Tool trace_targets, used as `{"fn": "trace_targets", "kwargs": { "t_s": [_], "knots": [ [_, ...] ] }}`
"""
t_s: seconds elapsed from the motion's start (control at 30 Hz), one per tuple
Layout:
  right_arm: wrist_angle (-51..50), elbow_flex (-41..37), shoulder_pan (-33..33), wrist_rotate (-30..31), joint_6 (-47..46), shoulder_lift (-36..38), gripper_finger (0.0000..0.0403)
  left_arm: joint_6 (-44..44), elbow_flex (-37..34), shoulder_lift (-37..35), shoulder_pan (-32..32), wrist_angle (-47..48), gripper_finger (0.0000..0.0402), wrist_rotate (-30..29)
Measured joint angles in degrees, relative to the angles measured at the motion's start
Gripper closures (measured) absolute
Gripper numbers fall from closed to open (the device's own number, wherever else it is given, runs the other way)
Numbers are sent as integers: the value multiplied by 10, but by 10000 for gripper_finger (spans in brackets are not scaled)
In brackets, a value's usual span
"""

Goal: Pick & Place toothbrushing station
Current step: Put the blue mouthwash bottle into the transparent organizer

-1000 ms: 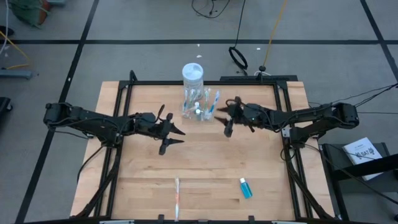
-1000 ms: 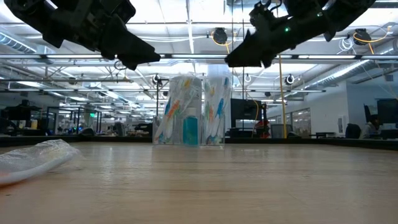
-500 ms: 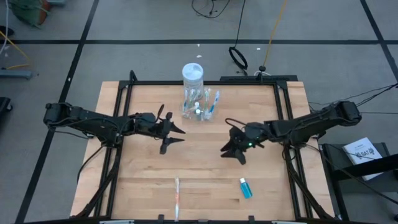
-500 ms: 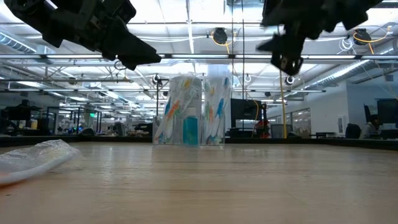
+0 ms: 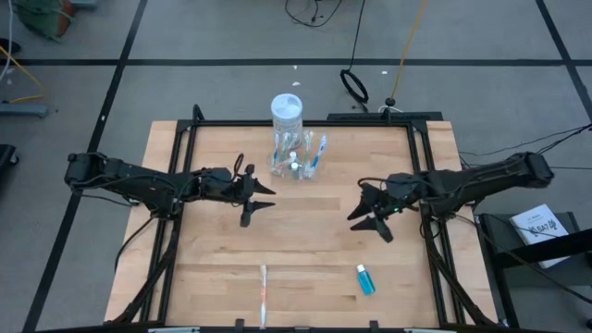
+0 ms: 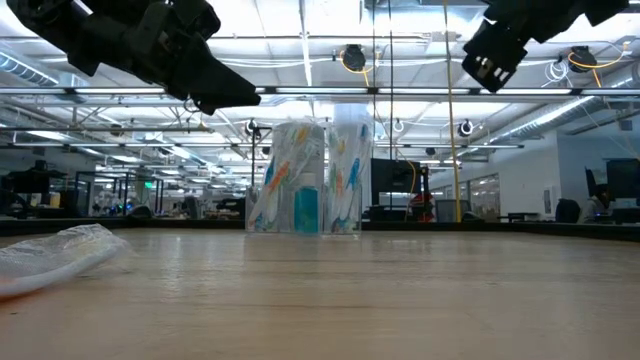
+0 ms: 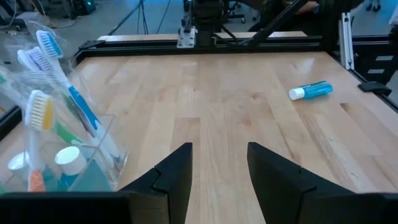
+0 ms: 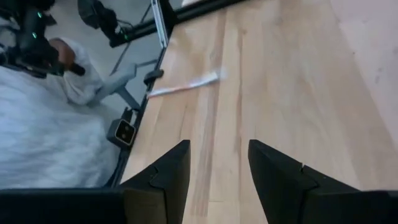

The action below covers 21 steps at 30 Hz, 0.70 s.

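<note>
The clear toothbrush holder [image 5: 298, 155] stands at the desk's [image 5: 305, 240] twelve o'clock edge, just beside a white jar [image 5: 287, 111]. The left gripper [image 5: 256, 203] hovers at its seven o'clock, jaws partly open and empty. The right gripper [image 5: 366, 215] hangs at four o'clock, jaws partly open, empty.

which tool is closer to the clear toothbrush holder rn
Left. The left tool hangs open just beside the toothbrushing station, toward the table's middle. The right tool, also open, sits farther off, nearer the table's right edge.
</note>
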State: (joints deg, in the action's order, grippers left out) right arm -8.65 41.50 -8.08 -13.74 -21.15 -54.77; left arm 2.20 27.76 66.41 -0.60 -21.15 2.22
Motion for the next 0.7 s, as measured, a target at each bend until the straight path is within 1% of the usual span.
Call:
{"fn": "trace_targets", "kwargs": {
  "t_s": [0.1, 0.23, 0.3, 0.37, 0.43, 0.57, 0.63, 0.7],
  "knots": [
    [-15, 0, 7, 1, 6, 26, 250, 0, 0, 0, 0, 0, 245, 0],
    [-58, 0, 10, 3, 99, 51, 250, 1, 0, 0, 0, 0, 245, -1],
    [-97, 0, 11, 2, 84, 55, 250, 2, 0, 0, 0, 0, 245, -1],
    [-130, 0, 17, 2, 6, 57, 250, 2, 0, 0, 0, 0, 245, -1],
    [-160, 0, 28, 0, -107, 57, 250, 2, 0, 0, 0, 0, 245, -2],
    [-236, 0, 31, 0, -375, 27, 250, 3, 0, 0, 0, -1, 245, -8],
    [-249, 0, 22, -2, -452, -8, 250, 3, 0, 0, 0, -1, 245, -8],
    [-228, 0, 16, -30, -502, -46, 250, 5, 0, 0, 0, -1, 245, -8]
  ]
}}
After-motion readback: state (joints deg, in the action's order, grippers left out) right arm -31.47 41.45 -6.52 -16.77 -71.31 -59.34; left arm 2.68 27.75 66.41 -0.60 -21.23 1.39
